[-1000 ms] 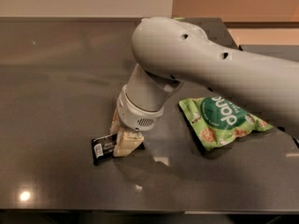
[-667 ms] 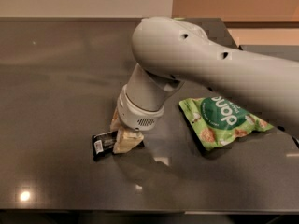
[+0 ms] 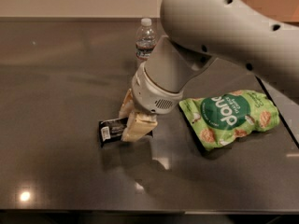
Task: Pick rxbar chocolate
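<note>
The rxbar chocolate (image 3: 111,130) is a small black bar with a white label patch, left of the middle of the dark table (image 3: 56,78). My gripper (image 3: 129,125) comes down from the big grey arm and is shut on the bar's right part. One tan finger (image 3: 138,126) lies in front of the bar and the other behind it. The bar's left end sticks out to the left. A shadow under it suggests it is held a little above the table.
A green snack bag (image 3: 231,116) lies to the right of the gripper. A clear water bottle (image 3: 145,38) stands behind the arm. The table's front edge runs along the bottom, and its right edge is beside the bag.
The arm has risen with the bar between the fingers. The water bottle behind the arm now shows.
</note>
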Available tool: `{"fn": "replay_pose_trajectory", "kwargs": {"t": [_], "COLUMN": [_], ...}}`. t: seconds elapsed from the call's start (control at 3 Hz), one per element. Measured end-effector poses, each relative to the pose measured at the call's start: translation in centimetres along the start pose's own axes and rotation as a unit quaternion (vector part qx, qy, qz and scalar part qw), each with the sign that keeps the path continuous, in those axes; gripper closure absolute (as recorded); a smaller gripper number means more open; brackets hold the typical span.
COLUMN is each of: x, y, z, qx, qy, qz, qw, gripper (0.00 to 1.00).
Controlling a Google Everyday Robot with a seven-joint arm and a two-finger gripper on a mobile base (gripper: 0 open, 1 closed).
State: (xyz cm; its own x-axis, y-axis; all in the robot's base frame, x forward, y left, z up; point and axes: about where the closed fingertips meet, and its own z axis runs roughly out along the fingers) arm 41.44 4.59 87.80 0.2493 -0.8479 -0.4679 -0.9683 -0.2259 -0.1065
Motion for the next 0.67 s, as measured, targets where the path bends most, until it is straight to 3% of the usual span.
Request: {"fn": "replay_pose_trajectory", "kwargs": {"t": [0.33,0.67], "x": [-2.87,-2.88], "y": [-0.42,-0.42], "z": [-6.26,-6.26], "qx": [0.0,0.0], "qy": [-0.028,-0.028], "qz": [0.0,0.0], "qw": [0.9996,0.9996], "gripper": [1.0,1.0]}}
